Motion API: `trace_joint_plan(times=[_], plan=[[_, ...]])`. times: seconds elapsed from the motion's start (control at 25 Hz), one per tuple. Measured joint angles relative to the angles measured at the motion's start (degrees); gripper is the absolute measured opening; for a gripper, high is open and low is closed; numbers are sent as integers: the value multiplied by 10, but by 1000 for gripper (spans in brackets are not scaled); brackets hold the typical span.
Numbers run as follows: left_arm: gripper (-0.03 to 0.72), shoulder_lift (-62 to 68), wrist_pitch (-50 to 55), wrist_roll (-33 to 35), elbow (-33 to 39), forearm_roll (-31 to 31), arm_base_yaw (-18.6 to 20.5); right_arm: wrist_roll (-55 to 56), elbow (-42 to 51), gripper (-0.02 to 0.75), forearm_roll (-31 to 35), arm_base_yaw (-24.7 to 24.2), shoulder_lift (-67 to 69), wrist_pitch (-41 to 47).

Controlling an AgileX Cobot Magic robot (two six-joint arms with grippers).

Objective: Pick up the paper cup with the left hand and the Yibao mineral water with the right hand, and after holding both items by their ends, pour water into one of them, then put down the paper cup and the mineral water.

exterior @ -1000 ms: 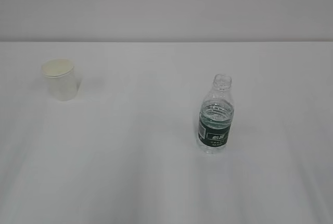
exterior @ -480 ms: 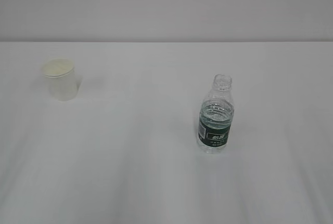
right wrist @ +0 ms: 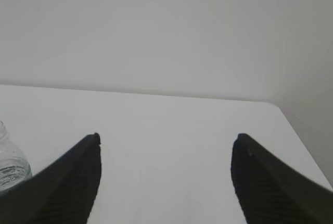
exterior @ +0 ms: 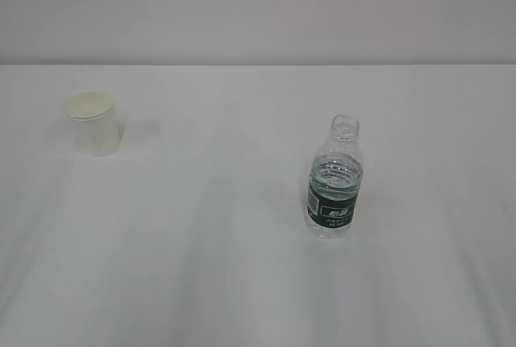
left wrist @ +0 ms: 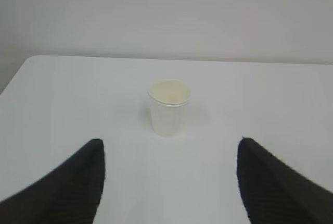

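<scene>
White surface all round, plain and bare between the two items, backed by a pale wall.

Landmark: the Yibao mineral water. Stands upright right of the surface's middle in the exterior view, capless, clear, dark green label low on the body, water level near the shoulder. Touched by nothing.

Well to the left of the bottle and somewhat farther back: the paper cup, upright, cream, mouth open upward, alone on the surface. Wide bare stretch between cup and bottle.

Neither arm visible in the exterior view.

Left wrist view: the left hand with gripper spread wide, holding nothing, two black fingers at the lower corners. Paper cup straight ahead, centred in the gap but clearly beyond the fingertips, apart from both. Bare surface between gripper and cup, no obstacle on the line to it.

Right wrist view: the right hand likewise with gripper wide apart and empty. Bottle only as a sliver at the left edge, ribbed shoulder partly hidden behind the left finger, outside the gap rather than between the fingers. Ahead of that gripper only surface, its far right corner, and wall.
</scene>
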Motion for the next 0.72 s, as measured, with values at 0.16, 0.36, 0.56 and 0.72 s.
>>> trace_joint_plan(times=[0.16,0.36,0.56,0.72], plan=[[561,7,-4,0,0,0,0,-4,0,589,0,9,23,-9],[547,52,-6,0,0,-1,0,-35,0,590,1,48,62,-13],[545,83,-9,0,0,-4,0,-39,0,589,2,75,102,-22],[545,107,-12,0,0,-6,-4,-40,1,589,5,102,128,-36]])
